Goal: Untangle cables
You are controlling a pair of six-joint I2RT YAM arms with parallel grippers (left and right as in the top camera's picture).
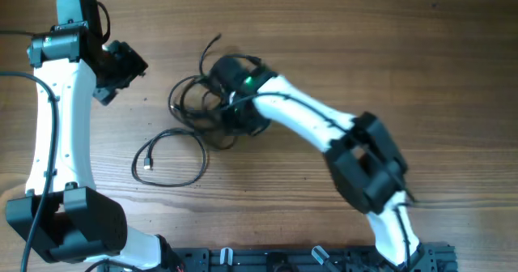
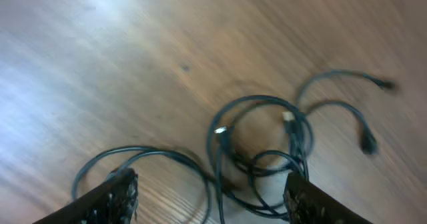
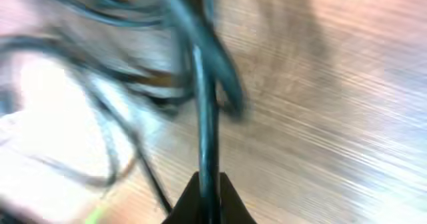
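Thin black cables [image 1: 194,102] lie tangled in loops on the wooden table, left of centre in the overhead view. One loose loop [image 1: 171,160] with a small plug lies nearer the front. My right gripper [image 1: 231,102] sits over the tangle and is shut on one cable [image 3: 205,117], which runs up from between its fingertips [image 3: 207,187] in the blurred right wrist view. My left gripper [image 1: 121,65] hovers open to the left of the tangle; in the left wrist view its fingers [image 2: 210,194] frame the cable loops [image 2: 267,151] below.
The wooden table [image 1: 388,45] fills the view. The arm bases and a black rail [image 1: 307,260] stand along the front edge. Thick black arm wires run along the left arm [image 1: 48,110].
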